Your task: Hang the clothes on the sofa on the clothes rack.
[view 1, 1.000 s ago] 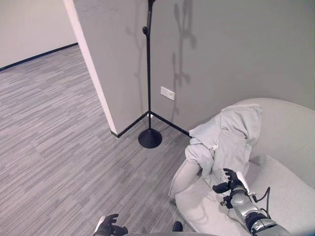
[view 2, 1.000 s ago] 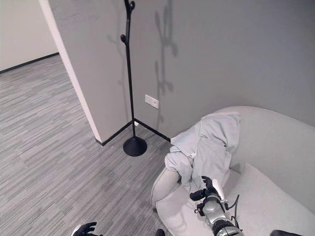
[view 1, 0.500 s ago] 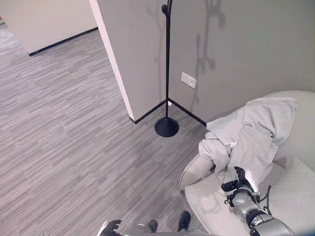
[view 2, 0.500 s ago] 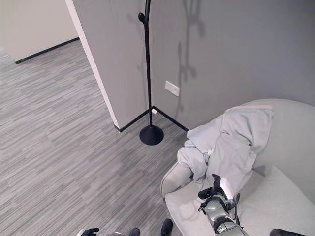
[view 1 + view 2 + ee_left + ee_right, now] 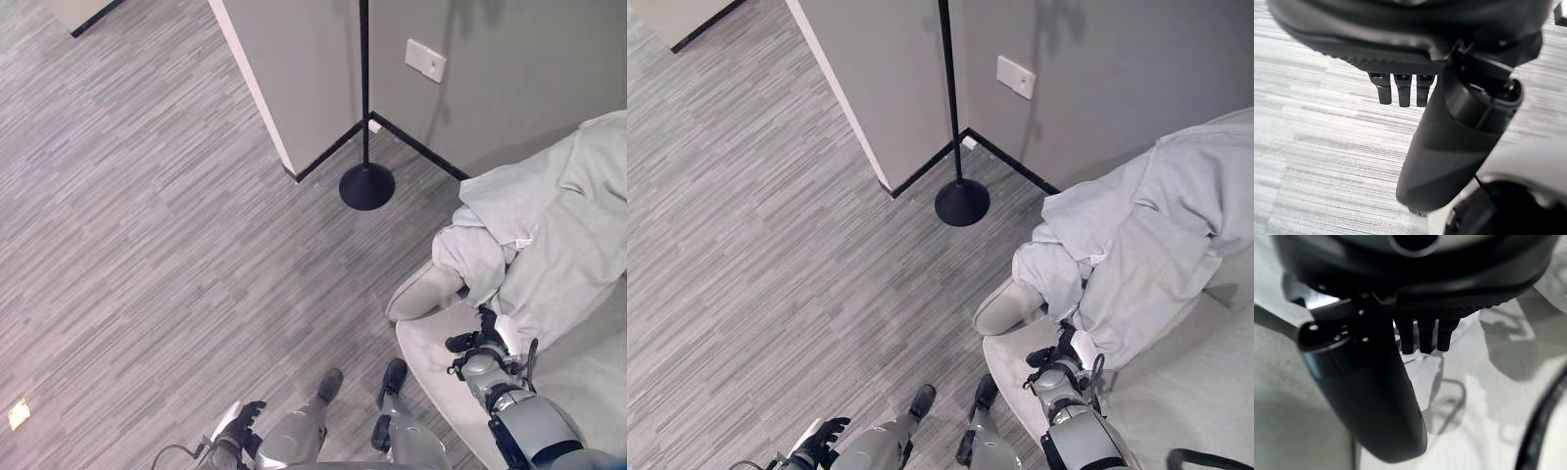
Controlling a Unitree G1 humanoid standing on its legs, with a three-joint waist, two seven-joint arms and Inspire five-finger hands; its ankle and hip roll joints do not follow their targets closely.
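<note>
At the far left, low down, the left robot hand [image 5: 238,423] hangs over the grey striped carpet floor [image 5: 147,225] with its fingers [image 5: 1400,90] loosely extended and nothing in them; its wrist view shows bare carpet past them.

Further right, a pale wall corner [image 5: 269,88] juts out into the room, with a dark skirting strip [image 5: 323,159] along its foot. One clothes rack [image 5: 366,183] stands in the angle just beside that corner: a single thin black pole rising from a round black base, with nothing hanging on the part in view. One white wall socket [image 5: 425,60] sits on the grey wall to the right of the pole.

On the right is one light grey sofa [image 5: 1019,305], its rounded arm nearest the rack. One pale grey garment [image 5: 1136,255] lies draped over the sofa's arm and back, bunched into folds at its lower left and hanging down toward the seat.

The right robot hand [image 5: 477,345] is at the lower hem of the garment, above the seat cushion. Its fingers [image 5: 1422,335] point slantwise down at the fabric, relaxed and clasping nothing, with the thumb standing apart.
</note>
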